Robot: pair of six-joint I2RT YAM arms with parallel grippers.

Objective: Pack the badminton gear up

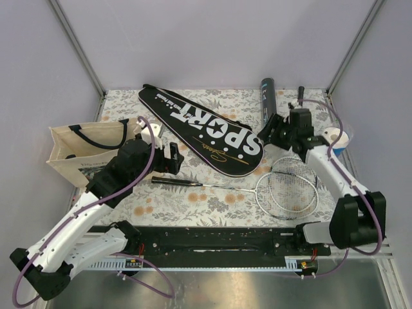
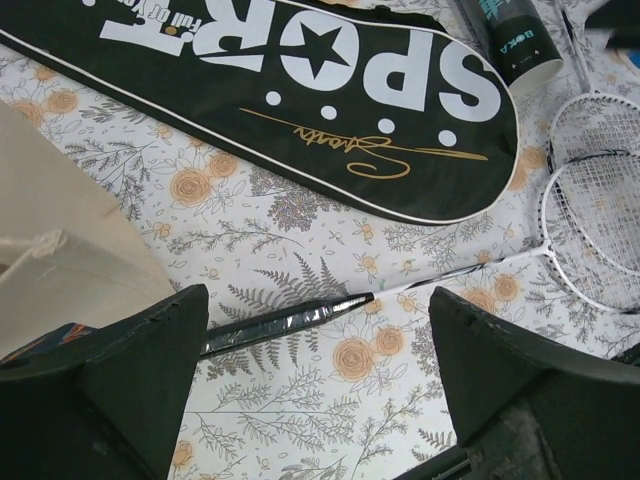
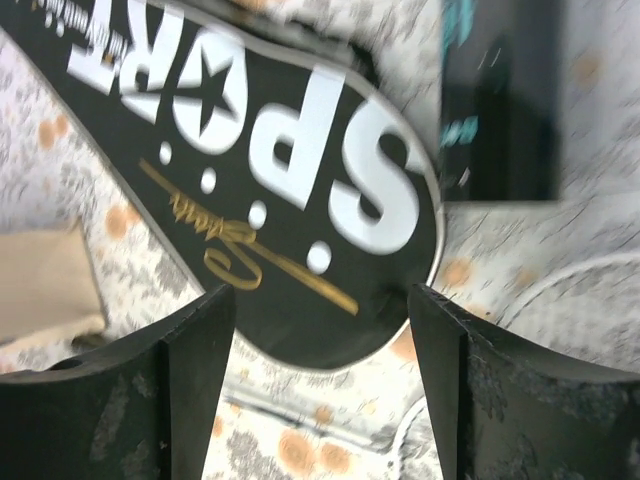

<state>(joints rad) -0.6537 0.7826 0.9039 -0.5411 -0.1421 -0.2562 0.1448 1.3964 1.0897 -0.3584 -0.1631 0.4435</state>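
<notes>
Two arms reach up from the bottom edge of the top view over a flower-printed table (image 1: 212, 201). The black cover (image 1: 199, 129), lettered "SPORT", lies slantwise across the upper middle. The black tube (image 1: 268, 100) with teal print lies at the upper right, just beside the cover's wide end. The racket (image 1: 286, 195) lies below the cover, its dark handle pointing left and its strung head at the lower right, where a second hoop seems to overlap it. A beige tote bag (image 1: 77, 151) sits at the left edge and a blue and white roll (image 1: 339, 138) at the right. The left claw (image 1: 170, 161) hangs between the bag and the racket handle. The right claw (image 1: 273, 132) hangs over the cover's wide end.

In the left wrist view the left claw (image 2: 318, 330) is spread wide and grips nothing. The racket (image 2: 290, 318) handle lies on the table (image 2: 300, 230) below, between the two fingers. The black cover (image 2: 300, 110) fills the top, the black tube (image 2: 512, 40) shows at the upper right, and the tote bag (image 2: 60, 260) is at the left.

In the blurred right wrist view the right claw (image 3: 320, 300) is also spread wide and bare. The wide end of the black cover (image 3: 290, 180) lies under it, with the black tube (image 3: 500, 100) at the upper right.
</notes>
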